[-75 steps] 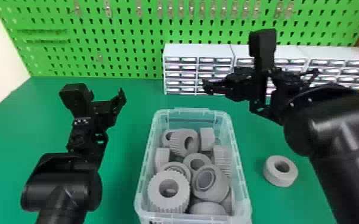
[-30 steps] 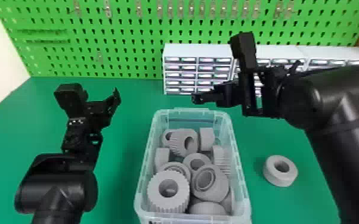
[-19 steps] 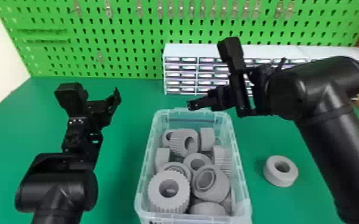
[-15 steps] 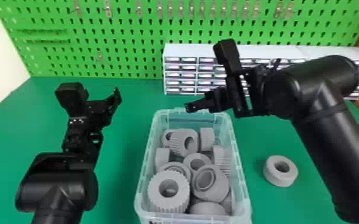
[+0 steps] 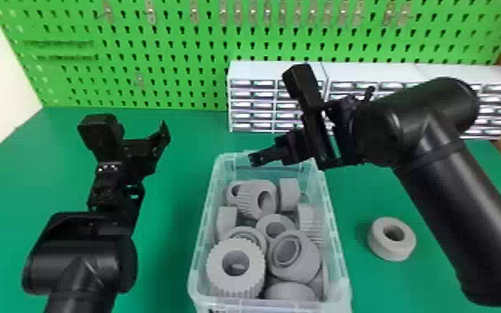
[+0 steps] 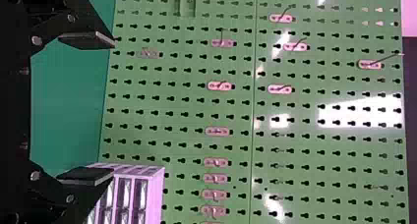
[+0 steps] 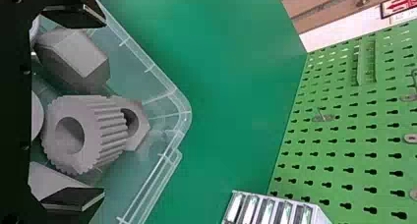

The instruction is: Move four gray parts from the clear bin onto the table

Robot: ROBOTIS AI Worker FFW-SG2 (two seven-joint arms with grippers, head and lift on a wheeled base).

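Note:
The clear bin (image 5: pixel 335 233) holds several gray parts, among them a ribbed ring (image 5: pixel 236 268) at its near end. One gray ring (image 5: pixel 392 238) lies on the table right of the bin. Above the bin's far end is my right gripper (image 5: pixel 258 159); in its wrist view the right gripper (image 7: pixel 104 108) is open, with a toothed gray part (image 7: pixel 83 133) and the bin wall (image 7: pixel 172 98) beyond its fingers. Left of the bin stands my left gripper (image 5: pixel 164 129), raised over the table; in its own view the left gripper (image 6: pixel 113 108) is open with nothing between its fingers.
White drawer cabinets (image 5: pixel 276 70) line the back of the green table (image 5: pixel 170 249). Behind them rises a green pegboard (image 5: pixel 179 50) with metal hooks. The right forearm extends above the table on the right side.
The right arm has swung left and its gripper has tilted down toward the bin's far end. My left arm shifted slightly early on, then kept still. The gray parts have not moved.

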